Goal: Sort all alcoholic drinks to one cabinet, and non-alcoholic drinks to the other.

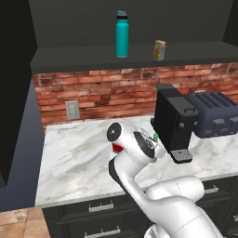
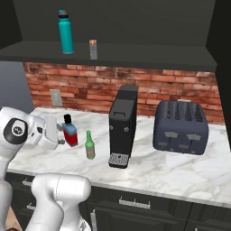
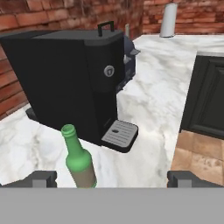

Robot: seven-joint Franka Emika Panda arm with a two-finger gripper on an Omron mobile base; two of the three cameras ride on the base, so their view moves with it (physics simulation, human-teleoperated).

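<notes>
Gripper jaws wide open, holding nothing, low over the marble counter. Green bottle stands upright just left of the coffee machine; blue flask further left of it. Teal bottle and orange carton sit on the shelf above the machine.

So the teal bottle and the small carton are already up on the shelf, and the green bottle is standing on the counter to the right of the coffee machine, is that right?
Not quite: the green bottle stands to the left of the coffee machine, as the right base view shows. The teal bottle and small carton are indeed up on the shelf.
</notes>
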